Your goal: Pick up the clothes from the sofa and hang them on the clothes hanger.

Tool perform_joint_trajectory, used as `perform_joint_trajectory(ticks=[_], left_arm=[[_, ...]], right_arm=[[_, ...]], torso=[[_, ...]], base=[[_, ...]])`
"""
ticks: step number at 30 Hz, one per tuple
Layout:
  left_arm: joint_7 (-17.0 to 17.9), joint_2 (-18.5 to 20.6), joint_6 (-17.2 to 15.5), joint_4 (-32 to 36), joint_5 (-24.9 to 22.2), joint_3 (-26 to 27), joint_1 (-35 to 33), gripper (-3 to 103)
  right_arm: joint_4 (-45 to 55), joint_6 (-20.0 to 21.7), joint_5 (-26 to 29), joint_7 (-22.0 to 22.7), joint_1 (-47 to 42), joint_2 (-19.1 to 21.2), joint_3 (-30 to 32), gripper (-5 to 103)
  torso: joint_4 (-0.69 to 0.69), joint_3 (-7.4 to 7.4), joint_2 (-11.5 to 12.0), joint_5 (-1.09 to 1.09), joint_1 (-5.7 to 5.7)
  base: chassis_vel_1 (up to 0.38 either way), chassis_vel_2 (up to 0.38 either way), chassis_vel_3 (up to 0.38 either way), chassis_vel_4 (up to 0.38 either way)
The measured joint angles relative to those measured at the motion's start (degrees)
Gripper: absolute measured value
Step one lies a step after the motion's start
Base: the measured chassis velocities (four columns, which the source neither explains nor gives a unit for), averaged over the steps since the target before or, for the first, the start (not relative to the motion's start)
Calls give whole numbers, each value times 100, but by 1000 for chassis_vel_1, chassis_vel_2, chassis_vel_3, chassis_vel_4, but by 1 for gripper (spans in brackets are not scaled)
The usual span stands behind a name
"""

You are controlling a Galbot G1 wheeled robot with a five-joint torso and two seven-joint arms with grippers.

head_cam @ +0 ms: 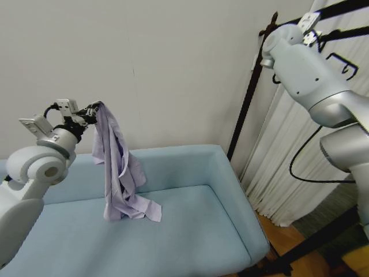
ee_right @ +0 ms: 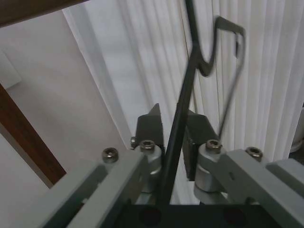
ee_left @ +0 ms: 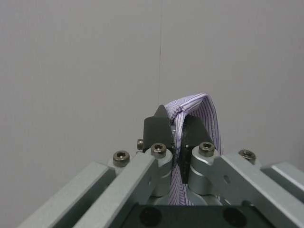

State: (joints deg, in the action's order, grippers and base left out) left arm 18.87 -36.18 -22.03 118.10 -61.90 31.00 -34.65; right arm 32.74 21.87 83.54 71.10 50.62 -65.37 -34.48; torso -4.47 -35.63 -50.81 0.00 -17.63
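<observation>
The chief risk is the drag: the left gripper, at about nine o'clock in the head view, has its jaws clamped on just a narrow fold of the lilac striped shirt, and the garment's tail lies bunched on the sofa seat toward seven o'clock. That weight, or a snag on the cushion, could pull the fold out of so small a bite. The cloth also hangs as a twisted rope, so it looks likely to slide off a thin bar rather than drape over it. The right gripper, high at one o'clock beside the dark coat stand, has its jaws closing on a slim black rod of the clothes hanger — once held that far out, the hanger could swivel in the grip or knock the stand. By count: one shirt, one sofa, one hanger, one stand, two grippers — both occupied.
</observation>
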Motion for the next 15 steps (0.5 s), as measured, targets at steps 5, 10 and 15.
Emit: perform_joint_trajectory(ticks=[5,10,15], left_arm=[[-3,-15,3,-7,9,-7,13,3],[-4,-32,5,-6,29,-11,-2,3],[-6,-51,6,8,50,-1,-55,3]], right_arm=[[1,0,2,-17,21,-47,-34,2],[27,-5,-10,-22,3,-50,-44,2],[146,-58,-124,3,-57,11,-69,2]], torso=[[1,0,0,0,0],[1,0,0,-1,0],[0,0,0,1,0]], base=[[0,0,0,0],[0,0,0,0],[0,0,0,0]])
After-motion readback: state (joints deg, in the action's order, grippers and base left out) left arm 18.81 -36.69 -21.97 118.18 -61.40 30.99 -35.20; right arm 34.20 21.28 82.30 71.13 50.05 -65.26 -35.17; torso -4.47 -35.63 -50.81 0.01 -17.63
